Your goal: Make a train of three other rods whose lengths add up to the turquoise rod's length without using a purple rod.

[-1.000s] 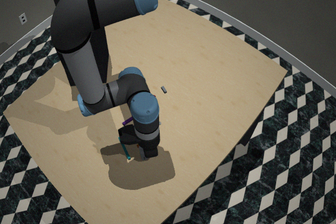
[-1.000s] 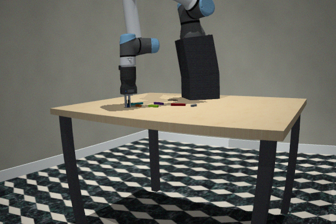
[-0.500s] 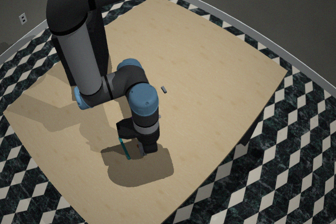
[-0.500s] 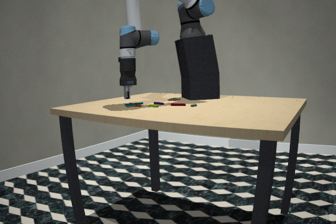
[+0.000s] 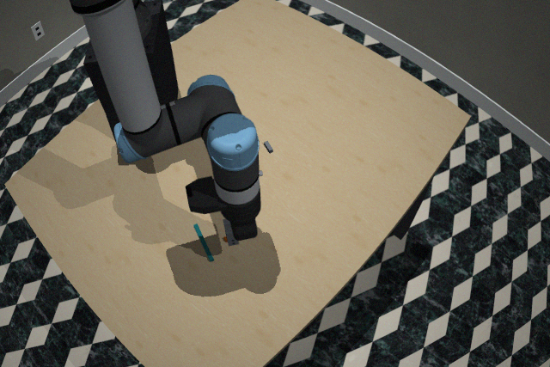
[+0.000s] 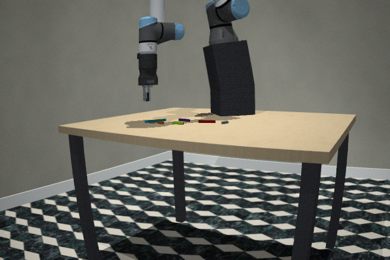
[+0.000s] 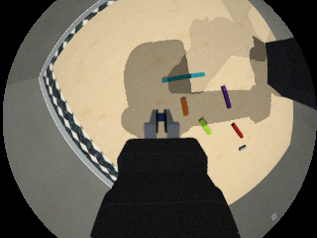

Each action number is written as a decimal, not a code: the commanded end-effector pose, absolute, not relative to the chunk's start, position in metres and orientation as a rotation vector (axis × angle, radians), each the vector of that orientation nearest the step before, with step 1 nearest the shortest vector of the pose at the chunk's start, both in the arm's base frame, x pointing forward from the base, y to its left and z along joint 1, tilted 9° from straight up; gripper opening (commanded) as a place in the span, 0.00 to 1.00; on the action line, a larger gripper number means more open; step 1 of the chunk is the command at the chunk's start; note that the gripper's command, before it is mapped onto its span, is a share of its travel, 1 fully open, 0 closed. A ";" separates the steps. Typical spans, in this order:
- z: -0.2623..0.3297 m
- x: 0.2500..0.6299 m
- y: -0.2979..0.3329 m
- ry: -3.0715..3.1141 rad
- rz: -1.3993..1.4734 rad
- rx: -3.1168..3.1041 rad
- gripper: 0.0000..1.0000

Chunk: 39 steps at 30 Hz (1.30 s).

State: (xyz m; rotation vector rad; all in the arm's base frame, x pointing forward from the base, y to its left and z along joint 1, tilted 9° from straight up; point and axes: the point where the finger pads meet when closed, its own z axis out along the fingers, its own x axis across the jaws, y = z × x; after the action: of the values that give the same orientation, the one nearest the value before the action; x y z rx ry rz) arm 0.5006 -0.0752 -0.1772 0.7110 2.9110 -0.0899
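My gripper (image 6: 146, 96) hangs well above the table's left part, shut on a small blue rod (image 7: 161, 119) seen between the fingertips. Below it the turquoise rod (image 6: 155, 120) lies flat, with the orange rod (image 6: 161, 122) just beside it. Further right lie the lime rod (image 6: 178, 122), the purple rod (image 6: 184, 120), the red rod (image 6: 206, 121) and the grey rod (image 6: 224, 122), all apart from each other. In the overhead view the arm hides most rods; the turquoise rod (image 5: 204, 241) and the grey rod (image 5: 268, 146) show there.
The robot's dark base block (image 6: 231, 79) stands at the back of the table behind the rods. The table's left edge (image 6: 63, 128) is near the turquoise rod.
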 end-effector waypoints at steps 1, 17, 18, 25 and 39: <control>-0.172 0.497 -0.073 2.917 -0.090 0.713 0.24; -0.175 0.495 -0.065 2.917 -0.088 0.724 0.24; -0.176 0.494 -0.060 2.916 -0.088 0.731 0.24; -0.184 0.482 -0.003 2.892 -0.079 0.827 0.24; -0.202 0.429 0.117 2.820 -0.066 1.042 0.24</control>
State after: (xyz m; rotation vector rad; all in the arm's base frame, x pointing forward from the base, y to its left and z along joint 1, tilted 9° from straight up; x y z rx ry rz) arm 0.4512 0.0744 -0.1969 0.9452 2.8617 -0.0734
